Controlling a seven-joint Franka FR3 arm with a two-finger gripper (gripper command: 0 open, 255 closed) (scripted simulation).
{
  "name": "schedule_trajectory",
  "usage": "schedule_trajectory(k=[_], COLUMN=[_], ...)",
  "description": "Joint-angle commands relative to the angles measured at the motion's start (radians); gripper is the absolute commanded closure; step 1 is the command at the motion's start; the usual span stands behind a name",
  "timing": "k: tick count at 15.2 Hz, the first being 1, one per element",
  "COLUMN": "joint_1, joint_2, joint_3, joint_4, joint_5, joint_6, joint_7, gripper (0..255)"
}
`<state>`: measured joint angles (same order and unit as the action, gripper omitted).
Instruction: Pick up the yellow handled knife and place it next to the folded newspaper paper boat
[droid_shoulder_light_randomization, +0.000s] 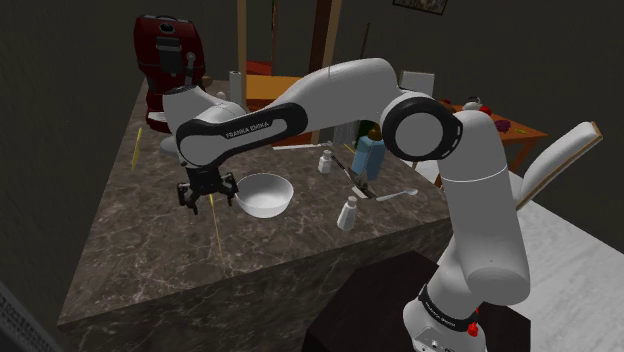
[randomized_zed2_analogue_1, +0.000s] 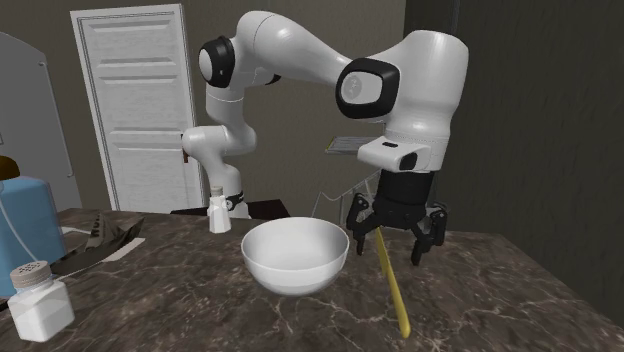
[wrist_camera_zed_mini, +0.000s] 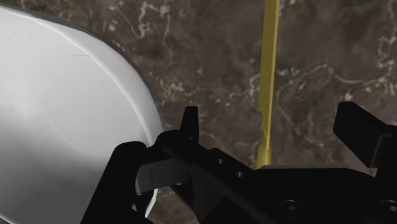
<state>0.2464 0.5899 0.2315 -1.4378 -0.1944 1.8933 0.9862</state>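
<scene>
The end effector (randomized_zed2_analogue_1: 388, 250) hangs released over the yellow knife (randomized_zed2_analogue_1: 392, 285), flat on the desk (randomized_zed2_analogue_1: 480, 300) beside the white bowl (randomized_zed2_analogue_1: 295, 255); grasping, carrying, placing remain.

- bowl (randomized_zed2_analogue_1: 295, 255) sits on the desk (randomized_zed2_analogue_1: 180, 300).
- knife (randomized_zed2_analogue_1: 393, 287) lies flat just beside it (on the second exterior view's right).
- shaker (randomized_zed2_analogue_1: 38, 298) stands well apart on the bowl's other side.

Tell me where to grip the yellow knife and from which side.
Take the yellow knife across its narrow width, from straight above: it lies flat on the marble counter, long and thin. The open gripper hangs over it, beside the white bowl.
</scene>
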Motion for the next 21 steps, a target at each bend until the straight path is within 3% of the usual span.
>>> schedule_trajectory(k=[1, 10, 11, 15, 21], joint_1=[0.000, 0.000, 0.000, 0.018, 0.012], joint_2=[0.000, 0.000, 0.000, -0.047, -0.038], joint_3=[0.000, 0.000, 0.000, 0.019, 0.015], joint_4=[0.000, 0.000, 0.000, 0.010, -0.058], joint_5=[0.000, 0.000, 0.000, 0.020, 0.015], joint_6=[0.000, 0.000, 0.000, -0.081, -0.006], joint_7=[0.000, 0.000, 0.000, 0.016, 0.021], gripper=[255, 255, 0, 0, 0])
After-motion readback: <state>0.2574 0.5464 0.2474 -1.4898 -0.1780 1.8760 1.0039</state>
